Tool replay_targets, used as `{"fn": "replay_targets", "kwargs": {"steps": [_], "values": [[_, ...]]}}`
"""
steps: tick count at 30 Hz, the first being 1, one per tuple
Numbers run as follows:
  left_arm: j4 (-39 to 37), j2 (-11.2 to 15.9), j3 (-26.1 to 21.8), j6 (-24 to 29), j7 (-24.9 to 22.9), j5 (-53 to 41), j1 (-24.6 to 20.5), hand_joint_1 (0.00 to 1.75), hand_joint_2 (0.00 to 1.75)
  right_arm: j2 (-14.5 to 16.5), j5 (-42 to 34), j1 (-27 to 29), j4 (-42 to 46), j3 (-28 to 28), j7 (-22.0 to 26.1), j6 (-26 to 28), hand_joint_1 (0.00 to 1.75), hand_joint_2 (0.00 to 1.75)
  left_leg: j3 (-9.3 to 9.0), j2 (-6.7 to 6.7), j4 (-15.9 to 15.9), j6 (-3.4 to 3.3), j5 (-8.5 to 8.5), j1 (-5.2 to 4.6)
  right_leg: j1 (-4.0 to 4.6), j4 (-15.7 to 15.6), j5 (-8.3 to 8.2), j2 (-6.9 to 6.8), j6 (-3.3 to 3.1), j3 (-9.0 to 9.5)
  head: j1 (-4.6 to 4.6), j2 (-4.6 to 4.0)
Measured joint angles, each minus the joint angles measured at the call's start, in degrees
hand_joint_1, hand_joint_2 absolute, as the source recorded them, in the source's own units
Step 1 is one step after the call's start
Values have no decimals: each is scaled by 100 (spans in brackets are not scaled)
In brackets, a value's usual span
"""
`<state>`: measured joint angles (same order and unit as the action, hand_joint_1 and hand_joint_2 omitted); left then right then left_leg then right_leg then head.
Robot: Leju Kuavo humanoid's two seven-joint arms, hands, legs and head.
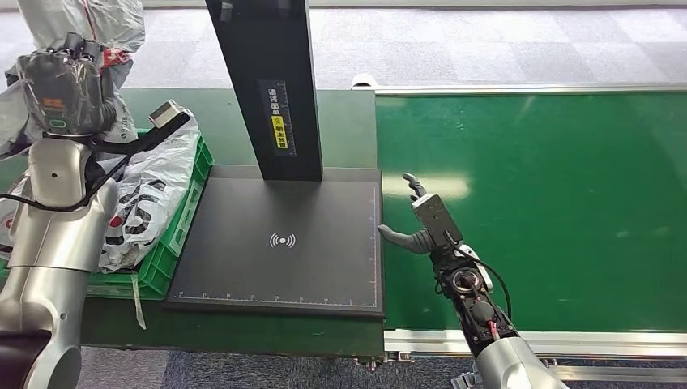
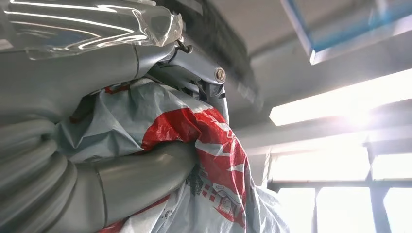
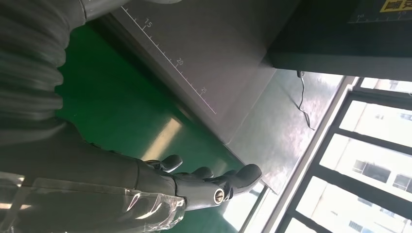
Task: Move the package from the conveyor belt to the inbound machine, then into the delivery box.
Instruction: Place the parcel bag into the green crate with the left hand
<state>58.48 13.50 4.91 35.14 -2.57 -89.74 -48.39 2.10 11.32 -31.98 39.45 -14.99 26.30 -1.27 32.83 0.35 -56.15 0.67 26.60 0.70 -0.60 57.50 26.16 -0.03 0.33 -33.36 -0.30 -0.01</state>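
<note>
My left hand (image 1: 63, 85) is raised at the far left, above the green crate (image 1: 174, 243). It grips a crumpled grey plastic package with red print (image 1: 81, 20). Up close, the package (image 2: 214, 145) bulges out between the thick grey thumb (image 2: 136, 179) and the fingers (image 2: 194, 68). My right hand (image 1: 423, 220) hovers low over the green conveyor belt (image 1: 535, 203), just right of the inbound machine's black plate (image 1: 275, 267). It is open and holds nothing, its fingers (image 3: 204, 177) stretched out along the plate's edge (image 3: 209, 58).
The machine's black post (image 1: 267, 81) rises from the back of the plate. The green crate holds several white and red bags (image 1: 150, 194). A metal rail (image 1: 567, 340) runs along the belt's near edge, with grey carpet floor beyond the belt.
</note>
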Motion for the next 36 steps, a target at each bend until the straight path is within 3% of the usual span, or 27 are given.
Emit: {"fn": "replay_targets", "kwargs": {"steps": [4,6,10,13,19,20,23,25,27,30,33,36], "values": [[-1077,172,86,-943,-219,27,-494,175,0,16,105,24,19,0,-71,-33,0,175,3,5,0,0,0,0,0,0,-1,3,-1,-6,0,1],[-1656,250,108,-1447,-221,64,-714,175,0,27,164,32,32,0,-97,-62,0,175,3,6,0,0,-1,1,1,0,-1,4,-1,-6,-1,1],[-2567,404,142,-2838,-157,170,-949,175,175,40,274,31,38,4,-106,-139,0,175,3,9,1,1,-1,2,3,3,-1,6,-2,-7,-1,0],[-2987,488,151,-3490,-100,255,-977,175,175,44,328,31,38,20,-106,-163,0,175,8,7,1,1,-1,2,3,3,-1,6,-2,-12,1,0],[-3372,526,155,-3714,-144,273,-1067,175,175,64,374,31,40,30,-106,-164,0,175,12,8,1,1,0,2,2,1,-1,6,-1,-13,1,1],[-3408,528,156,-3746,-157,273,-1081,140,175,65,381,32,42,30,-106,-163,0,175,11,8,1,1,0,2,2,1,-1,6,-2,-13,1,1],[-3491,529,161,-3835,-207,280,-1109,10,175,67,411,40,55,37,-111,-152,0,175,8,8,0,1,-1,2,3,2,-2,6,-3,-13,1,1],[-3520,520,163,-3732,-295,301,-1116,0,175,68,432,66,89,57,-135,-141,0,175,7,7,0,1,-1,3,4,2,-2,6,-3,-13,0,0],[-3523,497,164,-3271,-467,341,-1116,0,175,73,453,118,152,96,-178,-128,0,175,7,6,0,2,-1,4,5,2,-2,5,-3,-13,1,-1],[-3466,449,138,-1963,-638,497,-1115,0,175,90,476,217,275,143,-265,-120,0,175,10,6,0,2,-1,4,5,3,-2,5,-3,-13,1,1],[-3302,412,77,-708,-469,640,-1111,0,175,116,504,276,349,165,-314,-120,0,175,12,5,0,2,-1,3,4,2,-2,5,-3,-14,2,1],[-3097,378,9,-15,-225,716,-1101,0,175,136,514,286,367,168,-318,-120,0,175,12,3,0,1,-1,2,3,2,-2,5,-3,-13,1,0]]}}
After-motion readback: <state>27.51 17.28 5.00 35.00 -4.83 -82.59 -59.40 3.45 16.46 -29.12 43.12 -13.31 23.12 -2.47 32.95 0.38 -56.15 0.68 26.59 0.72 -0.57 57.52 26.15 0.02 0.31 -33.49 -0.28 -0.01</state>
